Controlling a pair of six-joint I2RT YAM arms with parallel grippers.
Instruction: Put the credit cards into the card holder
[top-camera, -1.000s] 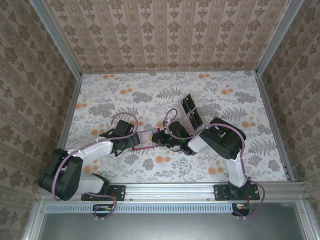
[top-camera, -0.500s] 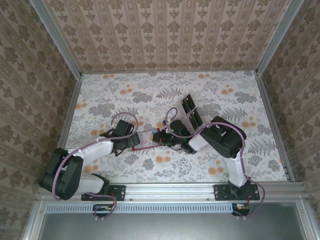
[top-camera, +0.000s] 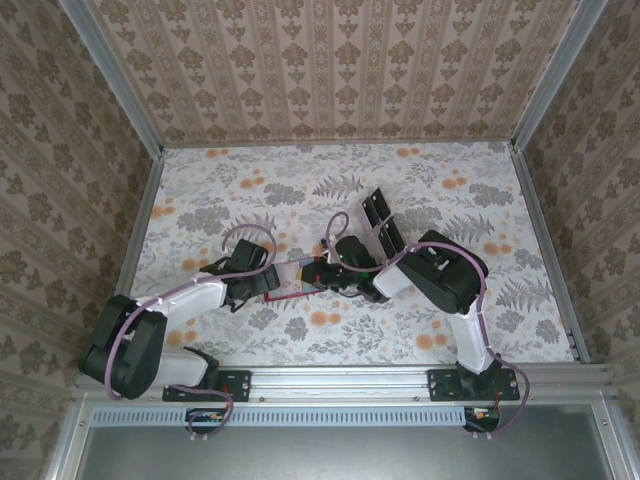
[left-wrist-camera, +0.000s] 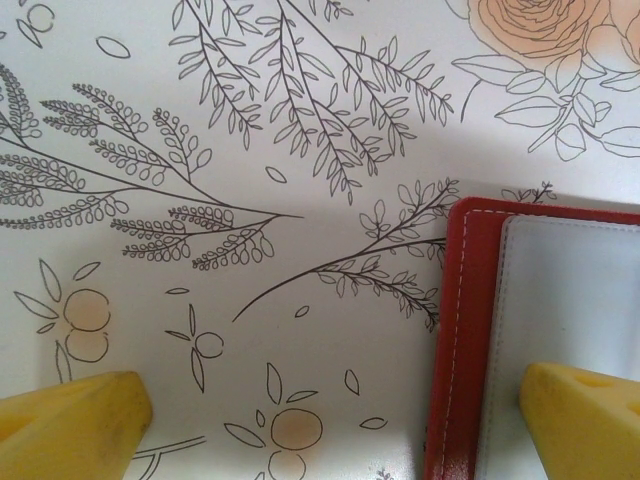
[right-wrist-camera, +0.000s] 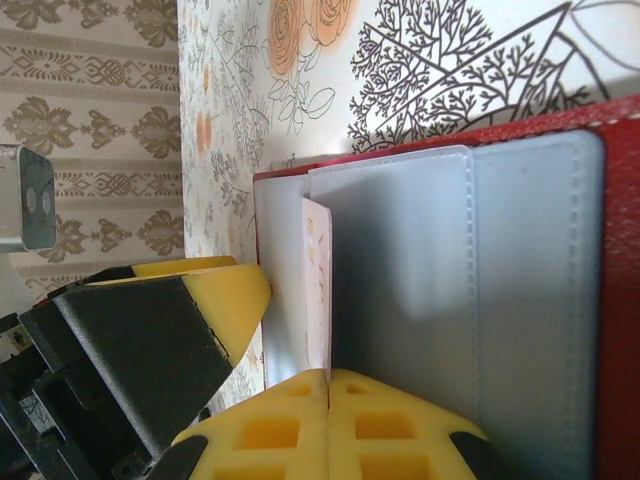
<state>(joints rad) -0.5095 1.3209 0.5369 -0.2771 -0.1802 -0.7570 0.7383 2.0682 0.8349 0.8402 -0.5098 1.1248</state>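
The card holder (right-wrist-camera: 450, 280) lies open on the flowered table, red rimmed with grey-white pockets inside; it shows between the two grippers (top-camera: 290, 280). My right gripper (right-wrist-camera: 329, 385) is shut on a pinkish-white credit card (right-wrist-camera: 318, 280), seen edge-on, its far end at the mouth of the holder's left pocket. My left gripper (left-wrist-camera: 330, 430) stands open astride the holder's red edge (left-wrist-camera: 465, 340). One yellow fingertip (left-wrist-camera: 585, 415) is over the pale inside, the other over the bare table. From above, the left gripper (top-camera: 262, 284) and right gripper (top-camera: 312, 277) face each other across the holder.
A clear plastic tray with dark rectangles (top-camera: 380, 222) stands tilted just behind the right arm. Patterned walls (top-camera: 330, 70) close in the table on three sides. The arm bases sit on a metal rail (top-camera: 340, 380) at the near edge.
My right gripper has slid left with the card, further over the open holder. The left arm has stayed where it was.
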